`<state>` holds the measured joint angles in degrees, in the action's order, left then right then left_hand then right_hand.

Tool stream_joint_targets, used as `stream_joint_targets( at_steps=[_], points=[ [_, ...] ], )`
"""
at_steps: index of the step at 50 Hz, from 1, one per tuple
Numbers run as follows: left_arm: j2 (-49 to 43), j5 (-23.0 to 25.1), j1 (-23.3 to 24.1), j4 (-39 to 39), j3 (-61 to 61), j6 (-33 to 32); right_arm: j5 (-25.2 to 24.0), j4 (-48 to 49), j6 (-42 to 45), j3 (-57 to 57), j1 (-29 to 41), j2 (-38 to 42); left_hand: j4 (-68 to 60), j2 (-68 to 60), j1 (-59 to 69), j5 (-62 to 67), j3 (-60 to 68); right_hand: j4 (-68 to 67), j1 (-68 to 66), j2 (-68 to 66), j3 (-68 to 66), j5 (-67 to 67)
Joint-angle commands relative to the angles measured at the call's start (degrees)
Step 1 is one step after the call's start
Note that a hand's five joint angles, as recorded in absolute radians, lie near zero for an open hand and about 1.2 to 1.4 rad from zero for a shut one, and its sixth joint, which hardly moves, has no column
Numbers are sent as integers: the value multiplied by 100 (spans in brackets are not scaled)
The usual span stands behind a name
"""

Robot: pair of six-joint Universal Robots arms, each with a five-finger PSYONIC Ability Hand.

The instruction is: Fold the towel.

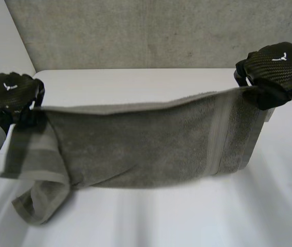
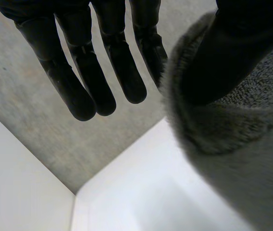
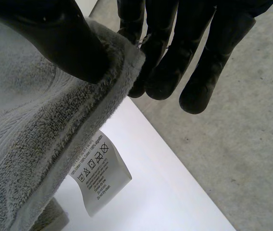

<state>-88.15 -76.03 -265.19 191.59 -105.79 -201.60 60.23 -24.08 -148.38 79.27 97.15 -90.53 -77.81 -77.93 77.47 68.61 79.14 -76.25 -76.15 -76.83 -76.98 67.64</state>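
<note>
1. The towel (image 1: 146, 149) is held stretched above the table (image 1: 187, 216);
2. its top edge is pinched, in from the corner by the left hand (image 1: 10, 92), at the corner by the right hand (image 1: 277, 64);
3. its long axis is spanned from hand to hand; neither is judged nearer.

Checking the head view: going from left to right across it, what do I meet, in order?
left hand, pinching the towel in from one end → towel, held up and stretched between the hands → pale stripe across the towel → right hand, pinching the other end
</note>
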Motion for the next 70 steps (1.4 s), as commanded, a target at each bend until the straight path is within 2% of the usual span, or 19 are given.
stream_joint_targets(
  at_steps=[1,6,11,14,16,18,19,20,24,26,28,31,35,37,42,47,52,60,70],
  points=[
    [-71,9,28,-70,-276,-19,33,26,2,63,23,80,-219,-207,253,139,86,-375,-385,-317,-302,236],
    [-123,9,-33,-43,-284,-160,85,210,-112,-16,-47,89,-219,-207,253,139,86,-375,-385,-317,-302,236],
    [-666,9,-296,18,153,-817,200,659,-341,71,14,97,-219,-207,253,139,86,-375,-385,-317,-302,236],
    [-1036,88,-218,27,784,-1117,164,1195,-349,27,23,326,-219,-207,253,139,86,-375,-385,-317,-302,236],
    [-1238,184,-96,27,1232,-1118,199,2121,-393,-217,163,693,-219,-207,253,139,86,-375,-385,-317,-302,236],
    [-1433,255,125,27,1816,-1039,269,2744,-463,-497,364,791,-219,-207,253,139,86,-375,-385,-317,-302,236],
    [-1607,255,395,27,2530,-969,392,3368,-594,-770,522,818,-219,-207,253,139,86,-375,-385,-317,-302,236],
    [-1722,221,580,27,3294,-821,393,3375,-596,-772,524,818,-219,-207,253,139,86,-375,-385,-317,-302,236],
    [-1837,150,854,53,4745,-426,1015,5180,-1095,-1412,779,801,-219,-207,253,139,86,-375,-385,-317,-302,236],
    [-1837,124,863,97,5393,-204,1139,5603,-1314,-1605,805,774,-219,-207,253,139,86,-375,-385,-317,-302,236],
    [-1829,124,925,202,6207,207,1193,5695,-1483,-1783,805,757,-219,-207,253,139,86,-375,-385,-317,-302,236],
    [-1776,141,934,212,6325,420,1149,5066,-1737,-2238,753,756,-219,-207,253,139,86,-375,-385,-317,-302,236],
    [-1723,150,960,115,5976,815,895,3756,-1818,-2486,726,914,-219,-207,253,139,86,-375,-385,-317,-302,236],
    [-1644,150,951,62,5560,798,824,3561,-1756,-2417,735,993,-219,-207,253,139,86,-375,-385,-317,-302,236],
    [-1213,185,863,317,4031,675,692,3410,-1423,-1987,753,1152,-219,-207,253,139,86,-375,-385,-317,-302,236],
    [-906,440,644,1161,2519,508,665,3181,-947,-1379,700,1337,-219,-207,253,139,86,-375,-385,-317,-302,236],
    [-800,1107,372,1915,669,306,586,2979,-358,-518,691,1442,-219,-207,253,139,86,-375,-385,-317,-302,236],
    [-888,1275,-23,2418,-617,-326,147,3041,433,1047,542,1451,-219,-207,253,139,86,-375,-385,-317,-302,236],
    [-134,1345,-270,2409,-1303,-529,-47,2988,284,2030,-99,204,-219,-207,253,139,86,-375,-385,-317,-302,236]
  ],
)
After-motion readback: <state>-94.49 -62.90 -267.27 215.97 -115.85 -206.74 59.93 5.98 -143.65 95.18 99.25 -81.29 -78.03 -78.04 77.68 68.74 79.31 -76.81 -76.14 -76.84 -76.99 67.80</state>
